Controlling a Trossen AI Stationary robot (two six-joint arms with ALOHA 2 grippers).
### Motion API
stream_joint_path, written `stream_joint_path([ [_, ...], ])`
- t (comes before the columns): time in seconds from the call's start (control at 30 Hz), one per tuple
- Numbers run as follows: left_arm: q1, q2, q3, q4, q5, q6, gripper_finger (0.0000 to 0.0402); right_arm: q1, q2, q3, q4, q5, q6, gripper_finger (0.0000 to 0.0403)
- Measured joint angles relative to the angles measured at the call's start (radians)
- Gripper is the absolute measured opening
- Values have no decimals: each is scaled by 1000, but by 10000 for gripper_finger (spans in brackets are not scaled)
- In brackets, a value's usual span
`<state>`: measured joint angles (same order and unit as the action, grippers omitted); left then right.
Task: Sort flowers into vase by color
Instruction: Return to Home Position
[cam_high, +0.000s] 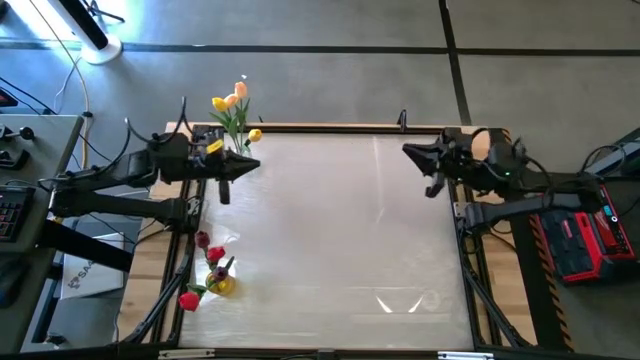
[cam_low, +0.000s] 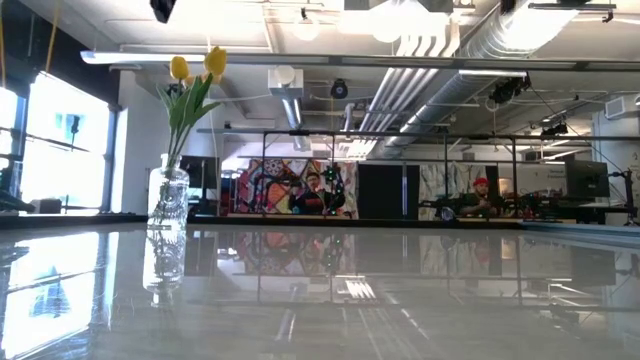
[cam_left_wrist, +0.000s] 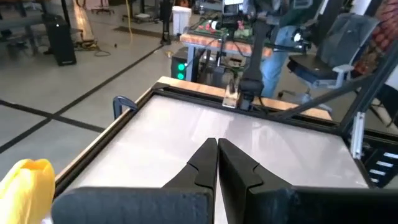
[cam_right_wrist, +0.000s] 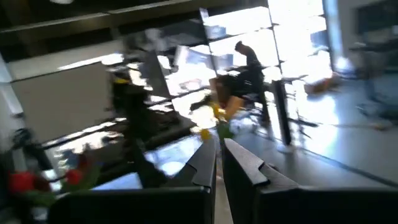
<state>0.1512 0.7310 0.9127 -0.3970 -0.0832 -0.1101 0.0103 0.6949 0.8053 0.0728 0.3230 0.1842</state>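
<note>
Left gripper (cam_high: 252, 166), clenched, hovers at the table (cam_high: 330, 230) left edge between yellow tulips (cam_high: 229, 100) and red tulips (cam_high: 216, 256); right gripper (cam_high: 410, 152), clenched, at the right edge.

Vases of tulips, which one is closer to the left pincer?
The clear glass vase with yellow and peach tulips, beside the left pincer; the orange vase with red tulips stands farther off.
</note>
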Motion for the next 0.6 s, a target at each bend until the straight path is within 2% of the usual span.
stream_joint_path([
  [0.1, 5, 36, 0, 40, -1, 0, 0, -14, -11, -46, -9, 94, 52, 16],
  [0.27, 6, 51, 0, 143, 1, -21, 0, -32, -16, -68, 23, 148, 107, 15],
  [0.4, 6, 20, 0, 96, 20, 67, 0, -33, -68, -69, 48, 140, -52, 3],
  [0.47, 9, 8, -2, 59, 21, 70, 0, -33, -110, -69, 10, 96, -131, 2],
  [0.6, 19, -59, -104, 117, 29, 61, 0, -32, -169, -68, -106, 14, -224, 1],
])
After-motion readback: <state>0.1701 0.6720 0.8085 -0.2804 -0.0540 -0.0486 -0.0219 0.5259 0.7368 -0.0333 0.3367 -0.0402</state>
